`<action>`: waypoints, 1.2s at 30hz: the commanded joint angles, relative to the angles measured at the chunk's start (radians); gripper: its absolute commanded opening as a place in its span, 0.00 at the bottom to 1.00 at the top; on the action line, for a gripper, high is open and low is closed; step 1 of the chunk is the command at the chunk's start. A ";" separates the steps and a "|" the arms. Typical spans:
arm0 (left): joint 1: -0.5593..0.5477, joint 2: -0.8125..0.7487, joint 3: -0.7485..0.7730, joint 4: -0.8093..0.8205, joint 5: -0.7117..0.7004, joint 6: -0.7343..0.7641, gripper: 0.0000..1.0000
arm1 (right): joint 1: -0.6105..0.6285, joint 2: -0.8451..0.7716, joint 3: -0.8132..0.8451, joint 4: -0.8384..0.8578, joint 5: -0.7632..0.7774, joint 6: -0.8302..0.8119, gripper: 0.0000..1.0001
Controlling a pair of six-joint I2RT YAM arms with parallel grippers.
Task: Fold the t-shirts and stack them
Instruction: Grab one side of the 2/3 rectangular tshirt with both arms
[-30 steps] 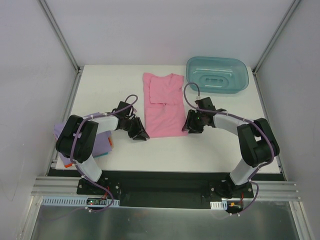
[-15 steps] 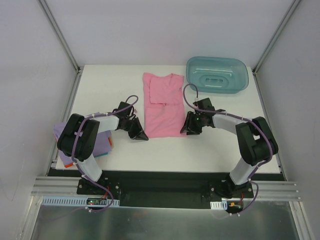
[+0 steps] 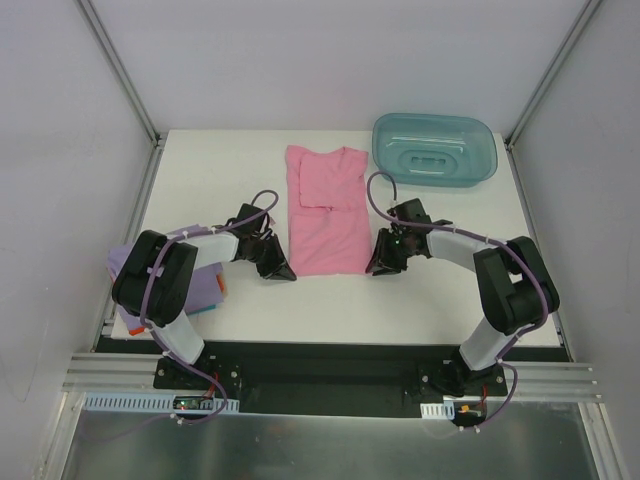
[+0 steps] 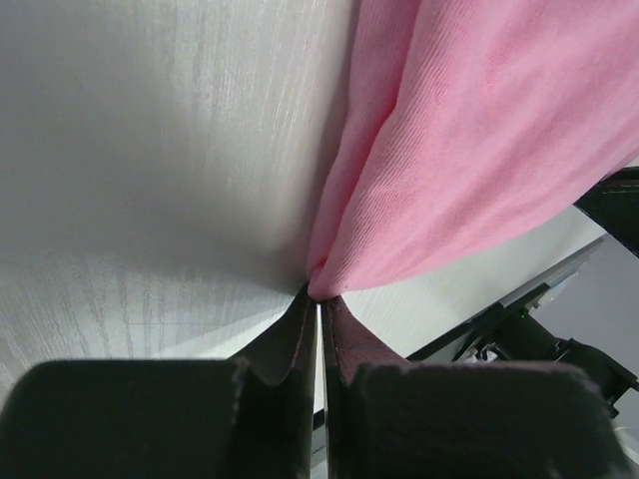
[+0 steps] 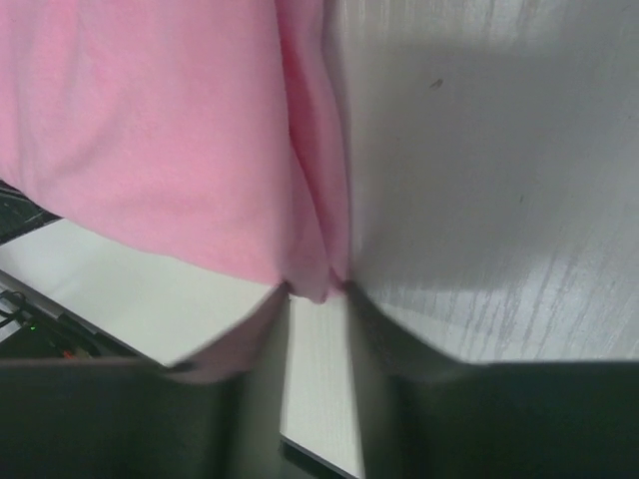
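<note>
Pink t-shirt (image 3: 328,210): bubblegum pink, folded into a long narrow strip, sleeves tucked in, neckline at the far end; lies flat mid-table, running near to far, just left of the teal tub (image 3: 434,149).
Pink t-shirt, near hem: both near corners are gathered into small puckers where the fingers meet them; the cloth looks smooth elsewhere.
Purple t-shirt (image 3: 207,283): pale lavender, bunched at the table's left edge beneath the left arm, with a bit of orange showing at its near side; well apart from the pink one.
Left gripper (image 4: 319,302): at the near-left corner of the pink t-shirt; fingers pressed almost together, only a hairline slit between them, pinching the cloth's folded corner at their tips.
Right gripper (image 5: 317,291): at the near-right corner; fingers a narrow gap apart, a fold of pink cloth caught between the tips.
Table (image 3: 210,180): white, faint grain.
</note>
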 commanded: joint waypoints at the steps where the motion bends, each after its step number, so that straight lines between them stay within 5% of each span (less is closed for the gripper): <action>1: -0.007 -0.028 -0.016 -0.014 -0.064 0.041 0.00 | 0.001 0.029 -0.002 -0.031 0.013 -0.019 0.13; 4: -0.007 -0.054 -0.016 -0.014 -0.044 0.038 0.00 | -0.001 0.047 0.009 -0.006 0.002 -0.006 0.01; 9: -0.007 -0.163 -0.042 -0.013 -0.020 0.025 0.38 | 0.001 0.014 0.000 0.003 -0.005 -0.014 0.01; 13: -0.007 -0.196 -0.039 -0.014 -0.047 0.025 0.51 | 0.001 -0.011 -0.015 -0.003 -0.007 -0.025 0.01; 24: -0.007 -0.006 0.048 -0.019 -0.063 0.017 0.43 | 0.004 -0.008 -0.020 0.000 -0.022 -0.023 0.01; 25: -0.007 0.003 0.056 -0.019 -0.063 0.014 0.40 | 0.004 -0.008 -0.020 0.000 -0.024 -0.025 0.01; 28: -0.009 0.031 0.064 -0.019 -0.044 0.018 0.00 | 0.002 -0.011 -0.026 0.000 -0.021 -0.025 0.01; 36: -0.026 -0.173 -0.076 -0.023 -0.016 -0.004 0.00 | 0.065 -0.135 -0.113 -0.006 -0.042 -0.008 0.01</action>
